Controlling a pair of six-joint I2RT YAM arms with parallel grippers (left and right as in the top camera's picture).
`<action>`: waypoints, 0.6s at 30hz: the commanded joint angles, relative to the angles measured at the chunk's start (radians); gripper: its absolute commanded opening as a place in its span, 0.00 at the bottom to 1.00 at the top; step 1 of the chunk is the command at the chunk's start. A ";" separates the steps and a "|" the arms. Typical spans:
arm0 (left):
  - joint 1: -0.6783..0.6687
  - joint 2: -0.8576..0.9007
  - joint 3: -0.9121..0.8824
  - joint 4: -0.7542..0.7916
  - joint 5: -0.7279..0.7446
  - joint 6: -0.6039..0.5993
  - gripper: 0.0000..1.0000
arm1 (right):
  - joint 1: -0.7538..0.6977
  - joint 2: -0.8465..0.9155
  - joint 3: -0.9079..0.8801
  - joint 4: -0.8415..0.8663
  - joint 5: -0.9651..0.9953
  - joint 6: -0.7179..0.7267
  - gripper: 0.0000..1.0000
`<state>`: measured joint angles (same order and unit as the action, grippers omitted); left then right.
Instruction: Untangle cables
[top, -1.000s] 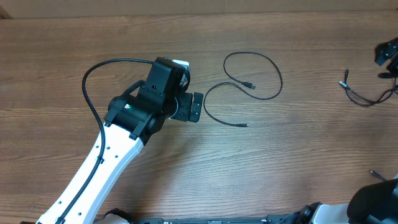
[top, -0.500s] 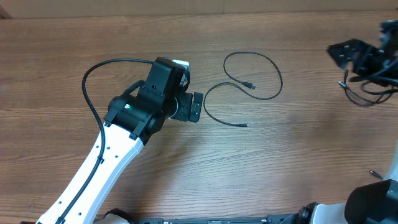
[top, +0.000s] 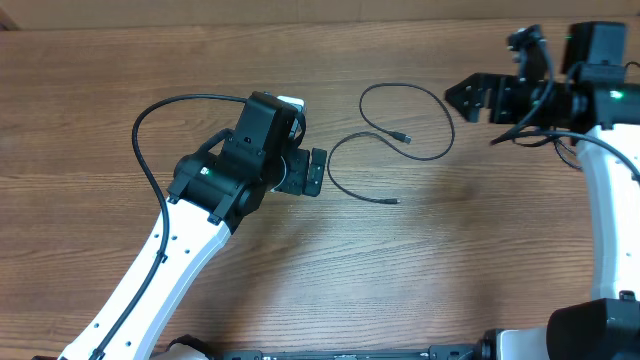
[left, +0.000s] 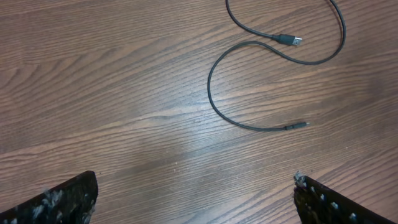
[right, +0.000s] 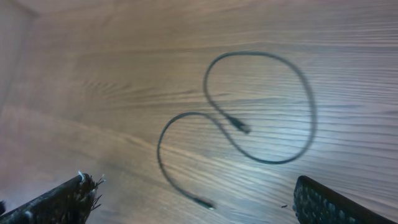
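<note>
Black cable (left: 209, 84) is laid out loose and unknotted at three o'clock of the left gripper (top: 318, 172), spread wide, empty. Right gripper (top: 468, 98) likewise wide, empty. Other cables possibly hidden; remainder unclear.

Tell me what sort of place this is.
Probably a robotics lab bench: a left arm and a right arm, both robotic, reach over a wood-grain table where a thin black cable lies.
</note>
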<state>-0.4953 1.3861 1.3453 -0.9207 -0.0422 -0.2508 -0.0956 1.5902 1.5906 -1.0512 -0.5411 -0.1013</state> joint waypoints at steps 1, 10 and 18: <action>0.003 0.000 0.013 0.001 -0.010 0.015 1.00 | 0.059 -0.021 -0.033 0.005 0.014 -0.009 1.00; 0.003 0.000 0.013 0.001 -0.010 0.015 1.00 | 0.182 0.010 -0.034 -0.036 0.017 -0.008 1.00; 0.004 0.000 0.013 0.001 -0.010 0.015 1.00 | 0.261 0.064 -0.034 -0.040 0.017 -0.008 1.00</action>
<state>-0.4953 1.3861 1.3457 -0.9207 -0.0422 -0.2508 0.1452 1.6245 1.5612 -1.0927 -0.5316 -0.1051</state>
